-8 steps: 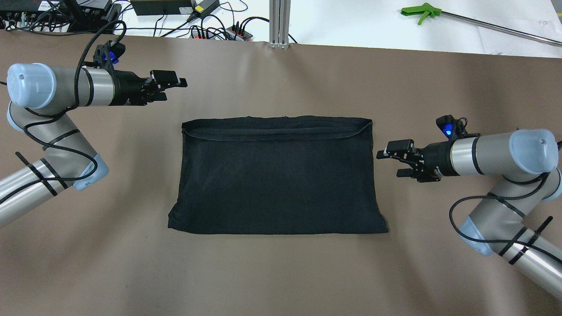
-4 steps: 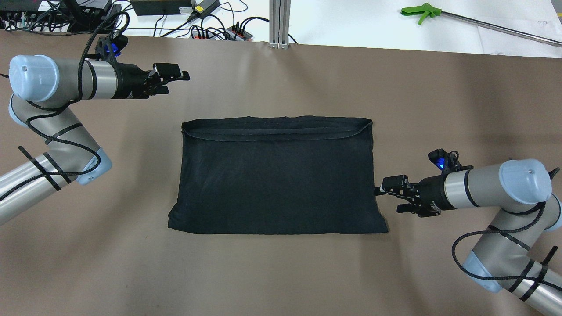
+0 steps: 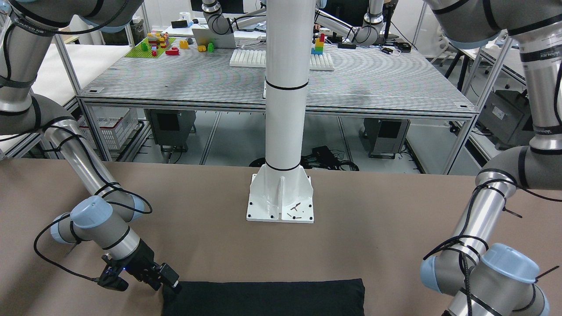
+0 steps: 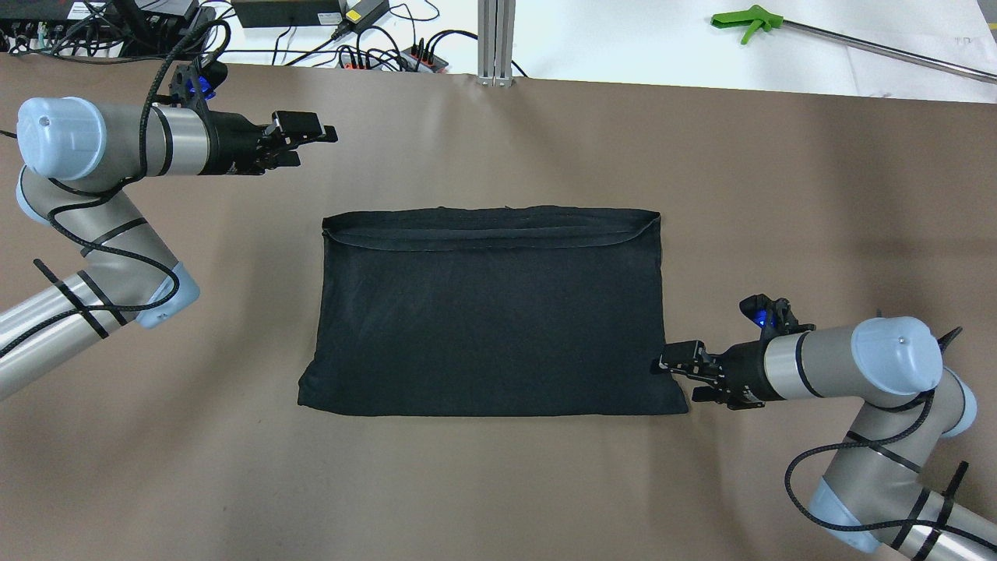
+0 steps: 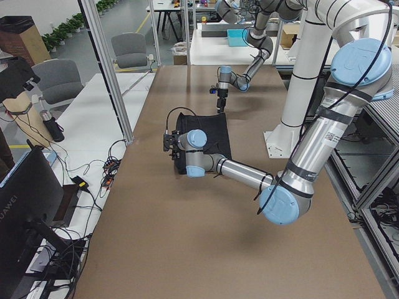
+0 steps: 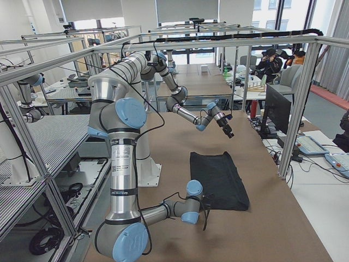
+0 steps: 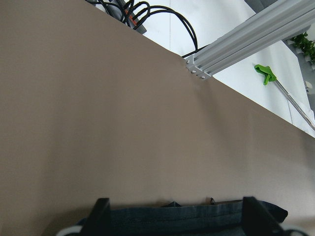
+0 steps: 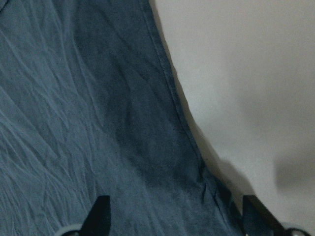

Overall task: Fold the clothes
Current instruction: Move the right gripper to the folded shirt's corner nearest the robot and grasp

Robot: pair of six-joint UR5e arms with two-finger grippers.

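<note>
Two grippers stand spread open as we set up a fold, we judge: our right gripper [image 4: 674, 375] straddles the near right corner of the black cloth [image 4: 491, 312], which lies flat on the table [image 4: 498, 483], and must pinch it next, while our left gripper [image 4: 314, 145] hovers beyond the far left corner.

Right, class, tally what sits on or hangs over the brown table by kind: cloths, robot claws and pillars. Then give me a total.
cloth: 1
claws: 2 (left claw, right claw)
pillar: 1
Total: 4
</note>
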